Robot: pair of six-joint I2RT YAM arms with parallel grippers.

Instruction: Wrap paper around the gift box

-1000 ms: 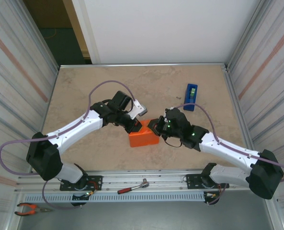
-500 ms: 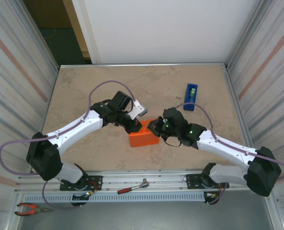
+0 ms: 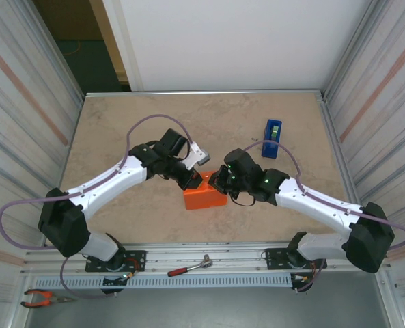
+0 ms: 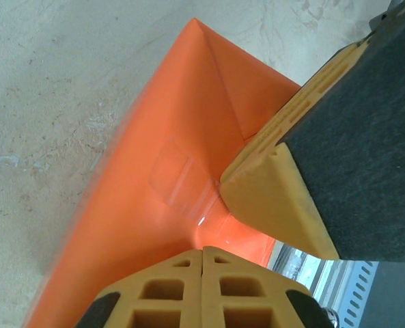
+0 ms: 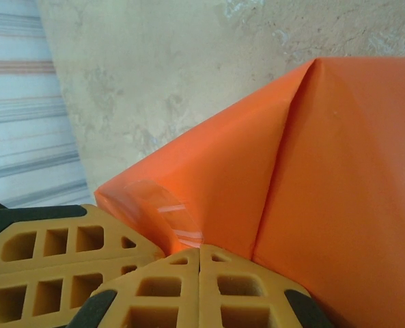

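Centre frame, the box (image 3: 203,197), covered in orange paper (image 4: 168,123), sits on the table (image 3: 120,130). The left gripper (image 3: 192,180) and right gripper (image 3: 220,182), each pressed together, touch its upper edge from opposite sides.

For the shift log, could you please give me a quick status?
Left gripper and right gripper shut, tips on the gift box. Paper folded around it, taped. Blue tape dispenser well clear.

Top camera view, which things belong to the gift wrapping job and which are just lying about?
Job: gift box in its orange paper; blue tape dispenser, likely.
Lying about: red-handled ratchet and orange-handled pliers, by the arm bases.
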